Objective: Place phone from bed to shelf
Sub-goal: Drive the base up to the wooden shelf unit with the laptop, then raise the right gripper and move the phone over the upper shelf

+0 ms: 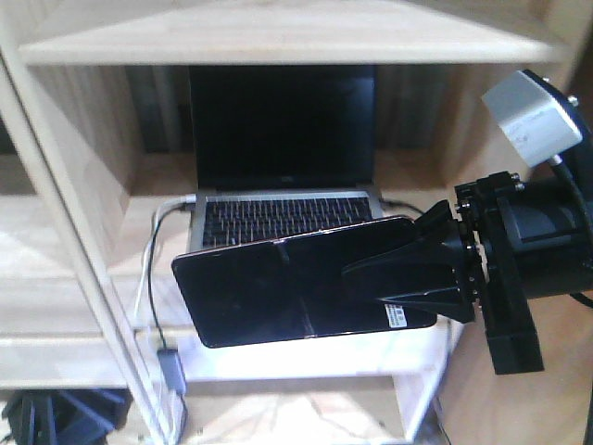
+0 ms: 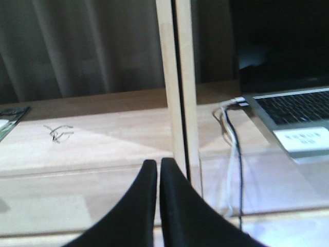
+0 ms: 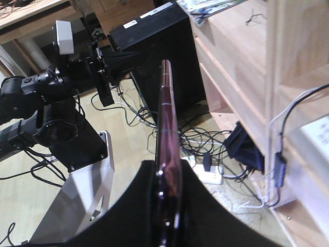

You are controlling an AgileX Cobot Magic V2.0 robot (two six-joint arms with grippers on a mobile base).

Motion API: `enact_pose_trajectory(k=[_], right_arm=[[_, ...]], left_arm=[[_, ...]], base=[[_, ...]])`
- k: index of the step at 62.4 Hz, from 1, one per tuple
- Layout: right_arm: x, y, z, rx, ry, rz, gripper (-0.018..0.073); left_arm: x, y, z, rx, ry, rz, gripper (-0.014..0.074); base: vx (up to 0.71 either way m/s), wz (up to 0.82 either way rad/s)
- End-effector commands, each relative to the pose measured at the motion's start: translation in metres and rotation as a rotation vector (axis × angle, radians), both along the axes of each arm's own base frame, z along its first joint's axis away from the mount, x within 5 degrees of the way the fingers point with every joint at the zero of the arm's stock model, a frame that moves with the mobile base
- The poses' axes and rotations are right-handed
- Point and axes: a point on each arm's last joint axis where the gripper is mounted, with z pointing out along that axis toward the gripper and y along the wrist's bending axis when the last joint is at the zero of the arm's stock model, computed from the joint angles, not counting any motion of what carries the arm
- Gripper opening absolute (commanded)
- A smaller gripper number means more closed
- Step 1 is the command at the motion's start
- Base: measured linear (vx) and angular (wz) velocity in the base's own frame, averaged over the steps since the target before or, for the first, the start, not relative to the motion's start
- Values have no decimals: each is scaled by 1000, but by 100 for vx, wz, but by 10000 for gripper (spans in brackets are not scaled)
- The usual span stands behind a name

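My right gripper point(image 1: 408, 278) is shut on the right end of the phone point(image 1: 278, 287), a glossy black slab with a seam across its middle. The phone hangs flat-faced and slightly tilted in front of the light wood shelf point(image 1: 278, 42), covering part of the laptop's keyboard. In the right wrist view the phone point(image 3: 165, 113) shows edge-on with a pinkish rim, clamped between the right gripper's point(image 3: 167, 170) black fingers. My left gripper point(image 2: 157, 163) is shut on nothing, facing a shelf upright point(image 2: 177, 77). The bed is out of view.
An open grey laptop point(image 1: 283, 139) sits in the shelf compartment, with cables point(image 2: 231, 134) hanging off its left side. Below the shelf lie tangled floor cables and a white power strip point(image 3: 208, 175). A black box point(image 3: 154, 41) stands beside the left arm point(image 3: 51, 92).
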Motion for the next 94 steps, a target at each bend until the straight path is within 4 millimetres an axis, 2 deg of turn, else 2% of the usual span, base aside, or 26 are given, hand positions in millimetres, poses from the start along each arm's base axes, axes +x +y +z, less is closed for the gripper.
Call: enact_pose_trajectory(k=[1,41,94], right_arm=[[-10,3,19,98,-15,54,-2],[-10,3,19,98,-15,53,-2],[-10,3,19,98,-15,54,-2]], left_arm=[[-1,0,15,-11,-108,-2,1],[-1,0,15,-11,-108,-2,1],[-1,0,15,-11,-108,-2,1]], base=[[28,9],[18,6],[2,0]])
